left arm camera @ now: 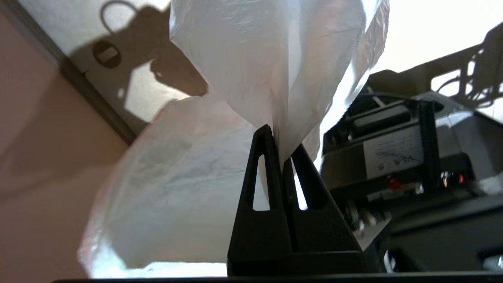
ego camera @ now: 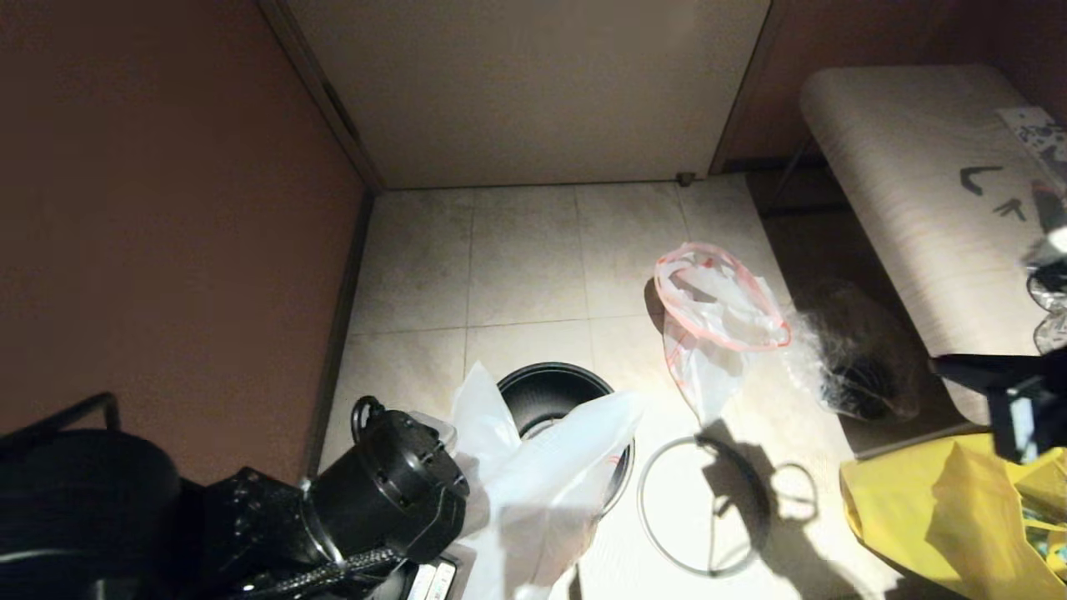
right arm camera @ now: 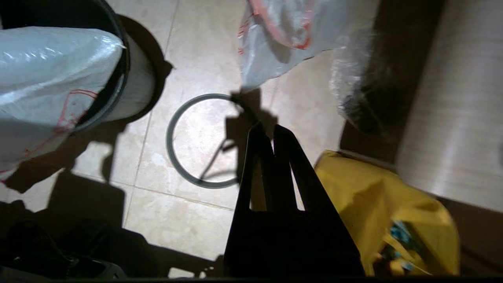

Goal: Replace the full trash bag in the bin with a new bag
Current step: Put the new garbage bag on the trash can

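The left gripper (left arm camera: 281, 151) is pinched tight on a fold of the new bag (ego camera: 533, 475), holding it up so it drapes over the near edge of the bin (ego camera: 554, 392). The bin looks bare inside, so the old liner seems out already. The full bag (ego camera: 717, 321) lies on the floor beyond, well clear of the bin, its pink hem gaping. The hoop (ego camera: 704, 504) lies flat on the tiles beside the bin (it will presumably need refitting). Left to do, I judge: spread the new bag into the bin and seat the hoop. The right gripper (right arm camera: 271, 133) hangs closed and empty off to the right of the hoop. A pale label shows on the robot's housing (left arm camera: 393, 151); its print cannot be read
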